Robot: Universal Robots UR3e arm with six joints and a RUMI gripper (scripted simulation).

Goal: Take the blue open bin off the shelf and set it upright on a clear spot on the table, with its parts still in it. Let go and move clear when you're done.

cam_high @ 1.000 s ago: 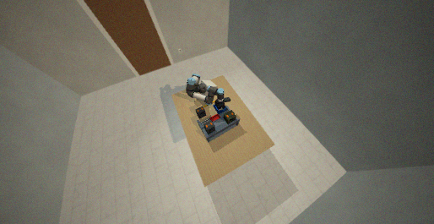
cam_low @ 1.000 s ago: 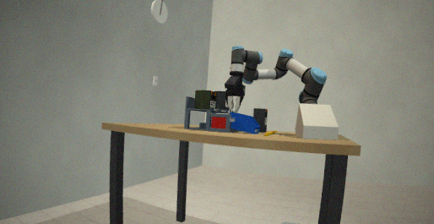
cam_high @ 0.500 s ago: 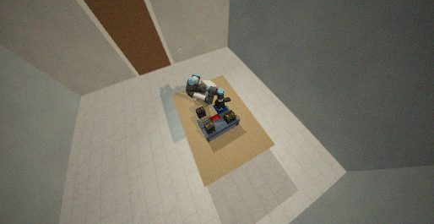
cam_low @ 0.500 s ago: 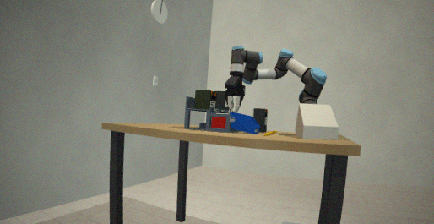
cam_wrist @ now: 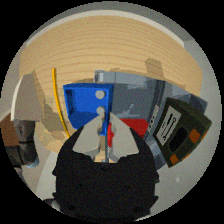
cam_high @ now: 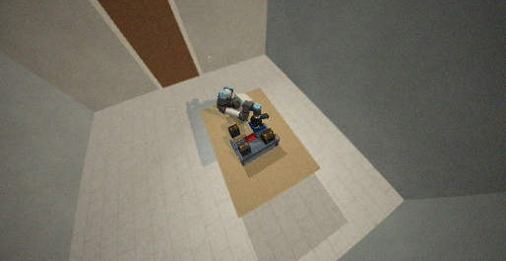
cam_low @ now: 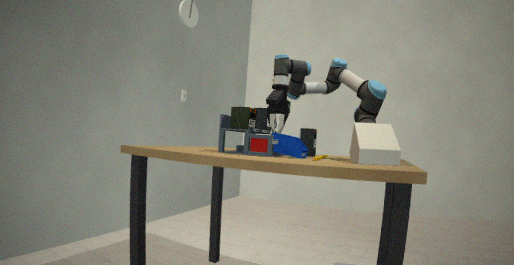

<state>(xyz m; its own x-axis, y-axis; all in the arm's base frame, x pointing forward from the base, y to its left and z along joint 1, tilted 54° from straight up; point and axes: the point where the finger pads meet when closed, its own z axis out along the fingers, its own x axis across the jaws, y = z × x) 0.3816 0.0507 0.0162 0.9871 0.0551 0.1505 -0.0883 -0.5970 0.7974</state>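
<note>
The blue open bin (cam_wrist: 85,106) (cam_low: 289,145) (cam_high: 256,121) sits at the end of the grey shelf (cam_low: 231,135) (cam_high: 246,158) (cam_wrist: 142,97), low by the table top. Two pale round parts (cam_wrist: 100,94) lie inside it. My gripper (cam_wrist: 107,112) (cam_low: 276,123) (cam_high: 258,117) reaches down from above and is shut on the bin's near wall. The shelf stands on the wooden table (cam_low: 210,156) (cam_high: 276,177) (cam_wrist: 100,45).
A red bin (cam_low: 258,145) (cam_wrist: 134,125) (cam_high: 250,137) sits in the shelf beside the blue one. Dark boxes (cam_low: 240,117) (cam_wrist: 181,130) stand on top of the shelf, another (cam_low: 309,140) on the table. A white block (cam_low: 375,144) covers the arm's base. A yellow rod (cam_low: 320,157) (cam_wrist: 57,102) lies on the table.
</note>
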